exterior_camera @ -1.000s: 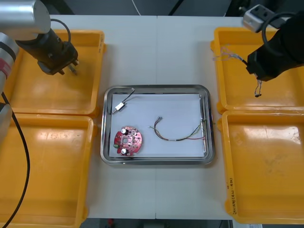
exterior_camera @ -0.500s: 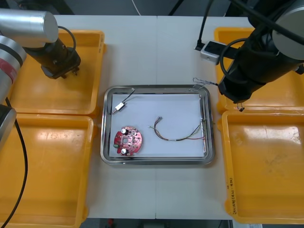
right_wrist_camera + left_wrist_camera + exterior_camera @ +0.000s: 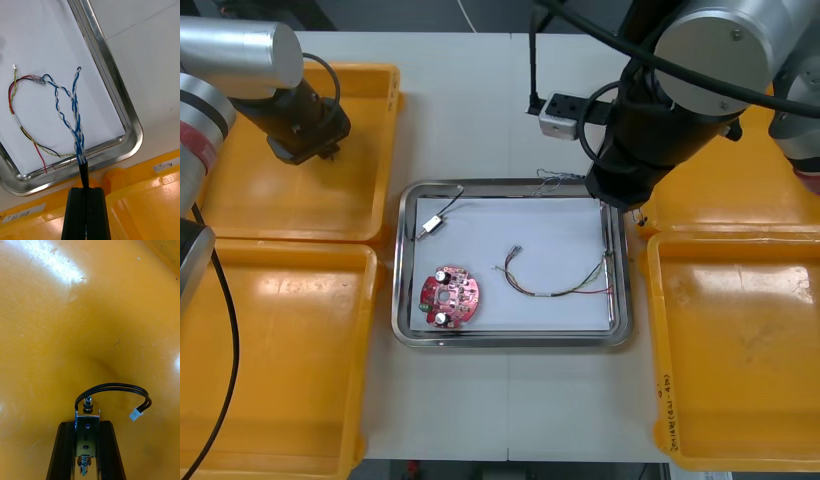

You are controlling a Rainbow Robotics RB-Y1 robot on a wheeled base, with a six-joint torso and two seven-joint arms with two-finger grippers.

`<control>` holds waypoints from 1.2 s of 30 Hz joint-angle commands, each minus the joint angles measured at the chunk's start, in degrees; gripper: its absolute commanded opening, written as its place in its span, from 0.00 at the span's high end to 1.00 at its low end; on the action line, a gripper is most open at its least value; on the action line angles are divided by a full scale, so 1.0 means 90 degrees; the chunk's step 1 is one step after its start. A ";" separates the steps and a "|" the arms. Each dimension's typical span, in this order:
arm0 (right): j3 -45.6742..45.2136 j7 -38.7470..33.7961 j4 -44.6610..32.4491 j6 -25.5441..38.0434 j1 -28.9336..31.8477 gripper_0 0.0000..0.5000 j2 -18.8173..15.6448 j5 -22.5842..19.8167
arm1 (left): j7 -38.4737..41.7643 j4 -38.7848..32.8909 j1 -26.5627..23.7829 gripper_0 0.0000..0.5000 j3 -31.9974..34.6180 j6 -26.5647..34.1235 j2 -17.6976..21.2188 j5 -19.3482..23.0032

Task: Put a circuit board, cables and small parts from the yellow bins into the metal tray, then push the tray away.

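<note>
Over the far right corner of the shiny rectangular metal tray [image 3: 109, 75], a twisted blue and white cable [image 3: 76, 123] is pinched by the right gripper [image 3: 86, 190]. If released here, it could be left draped across the rim. Left of the tray, a small silver metal part [image 3: 87, 435] is clamped by the left gripper [image 3: 87, 424].

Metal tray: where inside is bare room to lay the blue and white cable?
Free: tray floor between the black cable and the right gripper. Crowded: circuit board near left, red and yellow cable right.
</note>
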 commanded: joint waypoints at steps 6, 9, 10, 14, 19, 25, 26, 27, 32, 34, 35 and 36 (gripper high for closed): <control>0.0290 0.1395 0.0539 -0.0290 -0.0450 1.00 0.0505 0.0409 | -0.0694 -0.0680 -0.0316 1.00 0.0236 0.0853 0.0126 -0.0129; 0.0534 0.1678 0.0617 -0.0583 -0.0450 1.00 0.0505 0.0506 | -0.0714 -0.1003 -0.0316 1.00 0.0324 0.1351 0.0204 -0.0158; 0.0622 0.1708 0.0617 -0.0661 -0.0450 1.00 0.0505 0.0555 | -0.0714 -0.1071 -0.0316 1.00 0.0344 0.1459 0.0234 -0.0168; 0.1042 0.1698 0.0617 -0.0984 -0.0450 1.00 0.0515 0.0682 | -0.0724 -0.1452 -0.0296 1.00 0.0422 0.1957 0.0302 -0.0177; 0.1325 0.1708 0.0764 -0.1111 -0.0430 1.00 0.0515 0.0751 | -0.0714 -0.1921 -0.0228 1.00 0.0422 0.2445 0.0380 -0.0168; 0.1530 0.1805 0.1310 -0.1482 -0.0430 1.00 0.0554 0.0624 | -0.0655 -0.2848 0.0173 1.00 0.0442 0.2943 0.0497 -0.0138; 0.1579 0.1825 0.1369 -0.1579 -0.0421 1.00 0.0544 0.0624 | -0.0646 -0.3005 0.0231 1.00 0.0442 0.3011 0.0517 -0.0119; 0.1676 0.1825 0.1457 -0.1696 -0.0430 1.00 0.0554 0.0624 | -0.0636 -0.3141 0.0290 1.00 0.0451 0.3099 0.0517 -0.0119; 0.1960 0.1825 0.1789 -0.2146 -0.0421 1.00 0.0554 0.0604 | -0.0597 -0.3610 0.0417 1.00 0.0490 0.3431 0.0517 -0.0119; 0.2038 0.1815 0.1896 -0.2243 -0.0421 1.00 0.0564 0.0585 | -0.0567 -0.3776 0.0475 1.00 0.0481 0.3539 0.0517 -0.0109; 0.2106 0.1796 0.1965 -0.2321 -0.0421 1.00 0.0574 0.0575 | -0.0558 -0.3903 0.0505 1.00 0.0481 0.3597 0.0517 -0.0090; 0.2174 0.1786 0.2033 -0.2419 -0.0411 1.00 0.0574 0.0604 | -0.0538 -0.4040 0.0553 1.00 0.0481 0.3666 0.0517 -0.0070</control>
